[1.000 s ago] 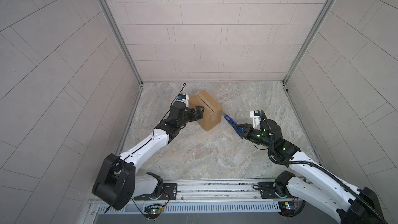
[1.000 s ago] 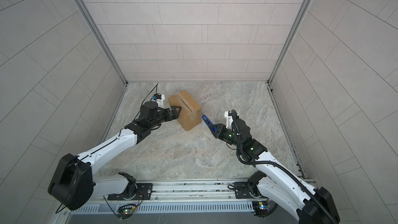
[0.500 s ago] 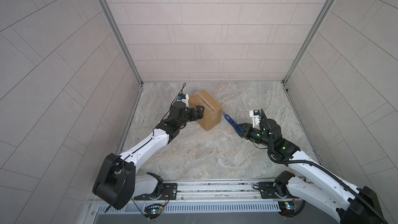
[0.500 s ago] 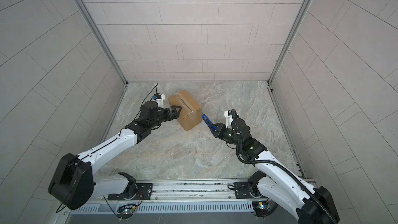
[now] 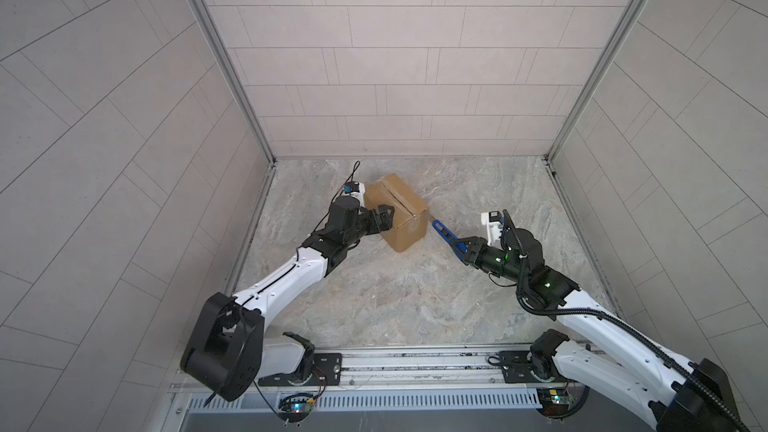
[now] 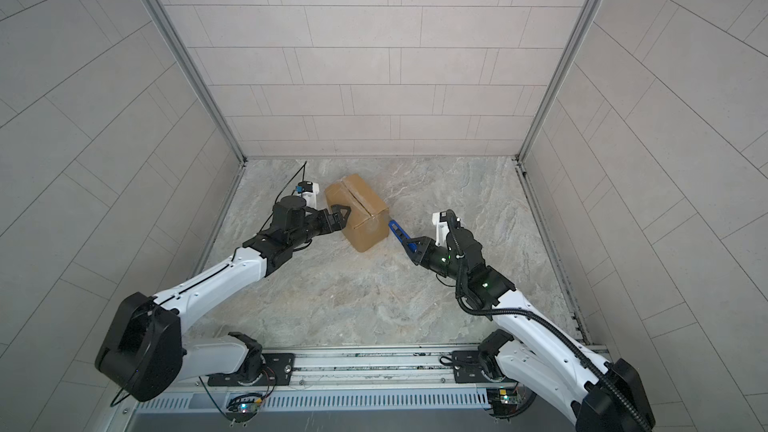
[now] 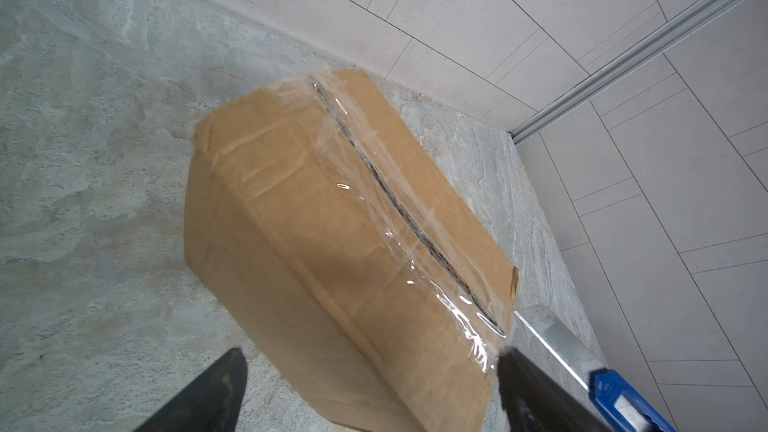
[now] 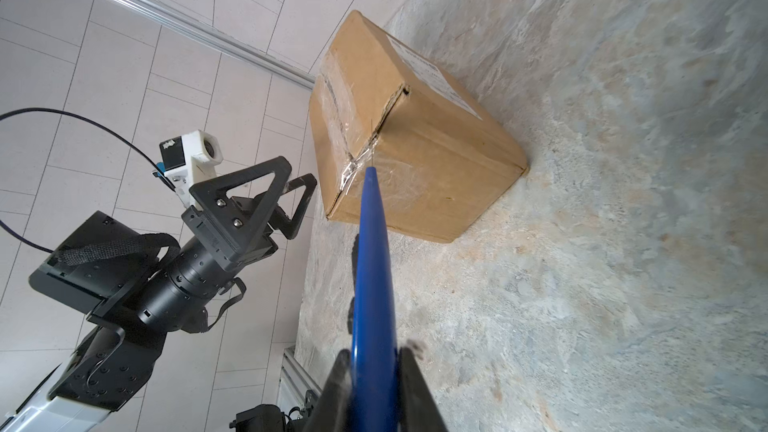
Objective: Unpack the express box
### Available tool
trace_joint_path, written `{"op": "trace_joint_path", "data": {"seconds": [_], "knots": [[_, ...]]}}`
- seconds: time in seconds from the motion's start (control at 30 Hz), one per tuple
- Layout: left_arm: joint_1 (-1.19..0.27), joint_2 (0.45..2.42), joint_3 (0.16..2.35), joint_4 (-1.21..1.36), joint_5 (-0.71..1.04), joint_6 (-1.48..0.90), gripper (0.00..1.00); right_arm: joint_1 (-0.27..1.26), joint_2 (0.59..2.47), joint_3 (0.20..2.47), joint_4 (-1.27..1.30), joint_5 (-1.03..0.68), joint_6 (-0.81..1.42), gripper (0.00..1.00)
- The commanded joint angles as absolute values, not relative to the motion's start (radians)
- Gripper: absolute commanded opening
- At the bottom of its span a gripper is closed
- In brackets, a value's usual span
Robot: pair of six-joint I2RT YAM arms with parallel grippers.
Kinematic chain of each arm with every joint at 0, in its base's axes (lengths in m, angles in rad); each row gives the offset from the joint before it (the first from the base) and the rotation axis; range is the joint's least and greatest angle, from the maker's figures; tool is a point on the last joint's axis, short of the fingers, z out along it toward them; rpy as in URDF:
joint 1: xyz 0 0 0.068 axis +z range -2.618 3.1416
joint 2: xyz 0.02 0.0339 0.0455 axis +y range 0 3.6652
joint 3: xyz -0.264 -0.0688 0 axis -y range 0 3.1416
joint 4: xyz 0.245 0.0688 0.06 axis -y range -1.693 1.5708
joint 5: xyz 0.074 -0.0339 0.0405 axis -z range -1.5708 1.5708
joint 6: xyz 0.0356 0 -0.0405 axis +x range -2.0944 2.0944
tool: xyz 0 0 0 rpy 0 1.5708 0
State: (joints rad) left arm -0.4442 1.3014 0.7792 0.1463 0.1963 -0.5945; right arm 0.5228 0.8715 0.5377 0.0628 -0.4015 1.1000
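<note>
**Item:** one express box point(image 5: 398, 204), a small brown cardboard carton. It stands flaps up on the grey marbled tabletop point(image 5: 415, 297), toward the rear left.
**On it:** one strip of clear tape point(image 7: 374, 184) along the top seam, and one white label point(image 8: 436, 72) on a side face.
**At it:** one blue utility knife point(image 5: 444, 235), blade out, with the tip at the taped seam's end on a top corner.
**Grippers, two:**
- The right gripper point(image 5: 463, 250) is clamped narrow on the knife's handle.
- The left gripper point(image 5: 385, 220) is spread wide at the box's opposite side. Whether it touches the box cannot be told.
</note>
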Motion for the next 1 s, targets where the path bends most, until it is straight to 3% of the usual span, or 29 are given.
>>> {"op": "trace_joint_path", "data": {"seconds": [0.0,0.97], "knots": [[-0.44,1.305,0.77,0.17,0.196,-0.597,0.97,0.522,0.859,0.574,0.086,-0.403,1.102,0.0],[-0.439,1.303,0.77,0.168,0.196,-0.599,0.97,0.523,0.837,0.53,0.077,-0.387,1.115,0.0]]}}
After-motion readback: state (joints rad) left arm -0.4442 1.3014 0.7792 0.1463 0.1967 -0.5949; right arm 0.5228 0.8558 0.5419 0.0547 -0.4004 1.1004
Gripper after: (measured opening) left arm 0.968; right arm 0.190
